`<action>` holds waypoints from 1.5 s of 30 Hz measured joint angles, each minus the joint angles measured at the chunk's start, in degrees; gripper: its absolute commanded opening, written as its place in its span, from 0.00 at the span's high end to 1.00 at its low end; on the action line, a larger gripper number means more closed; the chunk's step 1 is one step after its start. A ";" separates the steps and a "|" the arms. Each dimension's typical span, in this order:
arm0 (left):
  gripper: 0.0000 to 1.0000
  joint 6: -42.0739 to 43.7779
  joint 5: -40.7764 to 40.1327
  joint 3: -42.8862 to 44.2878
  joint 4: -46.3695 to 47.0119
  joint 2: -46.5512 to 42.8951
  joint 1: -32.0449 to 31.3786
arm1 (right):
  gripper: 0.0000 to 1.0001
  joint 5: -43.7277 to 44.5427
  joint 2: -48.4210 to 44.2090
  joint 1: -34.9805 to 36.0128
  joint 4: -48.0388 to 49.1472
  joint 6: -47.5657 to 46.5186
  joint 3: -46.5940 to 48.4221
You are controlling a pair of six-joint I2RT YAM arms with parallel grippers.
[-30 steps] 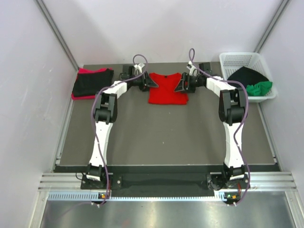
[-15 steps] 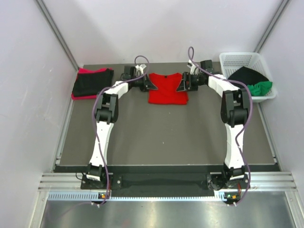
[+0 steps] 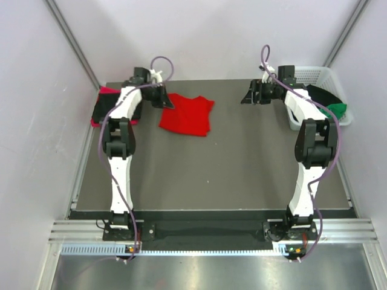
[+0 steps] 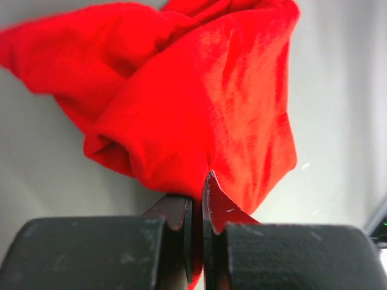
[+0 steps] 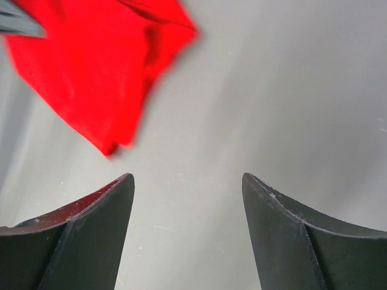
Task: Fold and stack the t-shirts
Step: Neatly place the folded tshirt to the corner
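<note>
**Step in hand (judged):** transfer of the folded red t-shirt (image 3: pixel 187 115) to the stack (image 3: pixel 116 107) at the far left, which shows black cloth over pinkish red.

**Grippers:** The left gripper (image 3: pixel 164 101) is clenched on the shirt's left edge, and its wrist view shows cloth pinched between closed jaws. The right gripper (image 3: pixel 248 96) is released, jaws wide and holding nothing, at the far right beside the white basket (image 3: pixel 299 74).

**Location:** The shirt lies skewed on the table (image 3: pixel 211 163), far and left of centre, near the stack.

**Condition:** It is bright red, soft, and bunched and creased at the grip. Whether the fold holds underneath cannot be confirmed from overhead.

**Next move:** Lift the cloth clear and lay it square on the stack without spilling the fold.

**Outstanding:** A black t-shirt (image 3: pixel 314 95) and a green t-shirt (image 3: pixel 335 110) wait in the basket.
</note>
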 measured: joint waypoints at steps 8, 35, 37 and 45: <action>1.00 12.85 -11.96 5.49 -15.06 -5.51 6.88 | 0.30 -3.13 0.04 -1.95 0.17 1.22 -0.07; 1.00 24.59 -35.12 19.58 -19.39 -9.18 6.03 | 0.33 -10.69 3.45 -3.45 9.60 12.28 -3.52; 1.00 24.92 -35.39 20.02 -19.32 -9.18 6.36 | 0.33 -10.73 3.45 -3.43 9.79 12.28 -3.74; 1.00 26.03 -35.89 20.68 -19.19 -9.16 10.71 | 0.33 -10.69 3.43 -3.32 10.60 12.28 -4.79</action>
